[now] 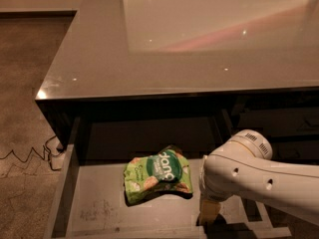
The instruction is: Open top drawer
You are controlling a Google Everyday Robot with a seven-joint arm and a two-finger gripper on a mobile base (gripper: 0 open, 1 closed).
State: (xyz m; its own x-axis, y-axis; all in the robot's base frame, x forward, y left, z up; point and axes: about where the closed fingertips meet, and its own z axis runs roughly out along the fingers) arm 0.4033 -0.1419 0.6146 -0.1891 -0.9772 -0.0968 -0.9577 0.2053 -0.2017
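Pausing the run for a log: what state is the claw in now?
Claw: down at the front edge of the open top drawer, right of the green snack bag; open or closed cannot be told.

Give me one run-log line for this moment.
top drawer: open | contents: green snack bag, centre | gripper: down at drawer's front edge, right of bag

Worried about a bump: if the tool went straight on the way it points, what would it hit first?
The tool points down at the front edge of the open drawer, right of the snack bag. It would probably meet that edge first, though depth is unclear.
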